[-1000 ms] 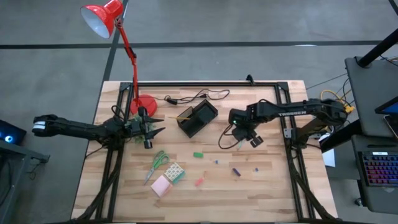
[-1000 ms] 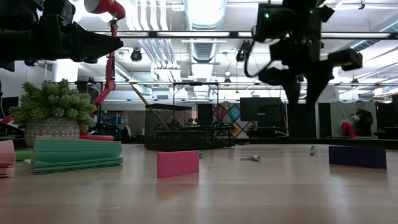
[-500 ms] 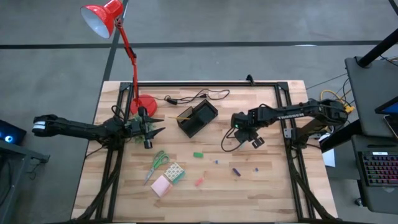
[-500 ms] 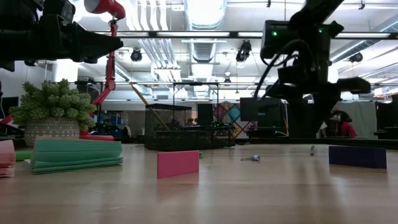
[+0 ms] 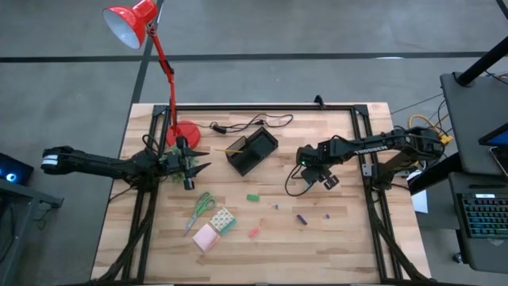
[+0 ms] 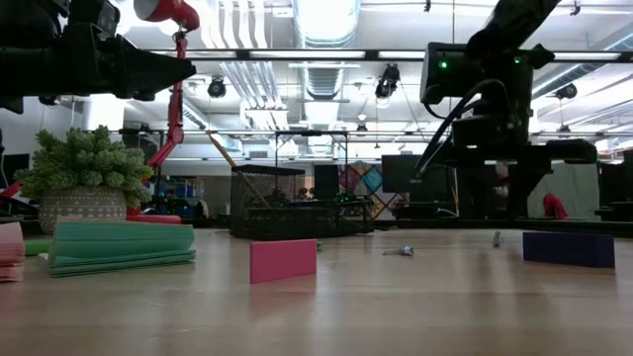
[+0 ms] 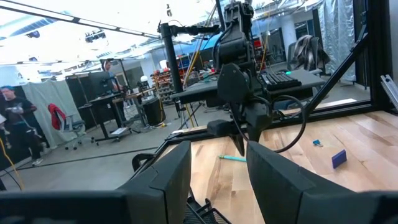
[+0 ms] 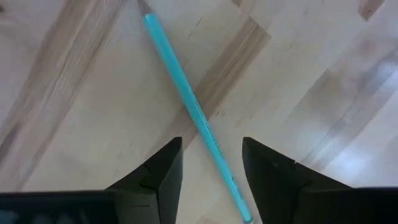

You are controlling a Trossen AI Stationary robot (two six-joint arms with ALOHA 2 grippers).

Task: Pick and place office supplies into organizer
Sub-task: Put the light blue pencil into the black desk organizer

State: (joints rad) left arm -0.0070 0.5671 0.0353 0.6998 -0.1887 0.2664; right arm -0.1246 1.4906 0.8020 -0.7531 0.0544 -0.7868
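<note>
Your right arm swung its wrist a little toward the desk's (image 5: 349, 238) right side over the last second and came to hover above the teal pencil (image 8: 193, 112); its jaws (image 8: 210, 163) stood open astride the shaft, not touching, so the pick was lined up but not made. Your left jaws (image 5: 193, 162) waited open near the red lamp's base (image 5: 184, 133). The organizer (image 5: 251, 150) sat well apart, between both arms. Only "TROSSEN" on the right arm's forearm (image 5: 365, 145) looked readable.

Grey concrete floor (image 5: 317, 32), ceiling strip lights (image 6: 326, 15), desks (image 7: 118, 102) beyond, keyboard (image 5: 484, 216) at side
</note>
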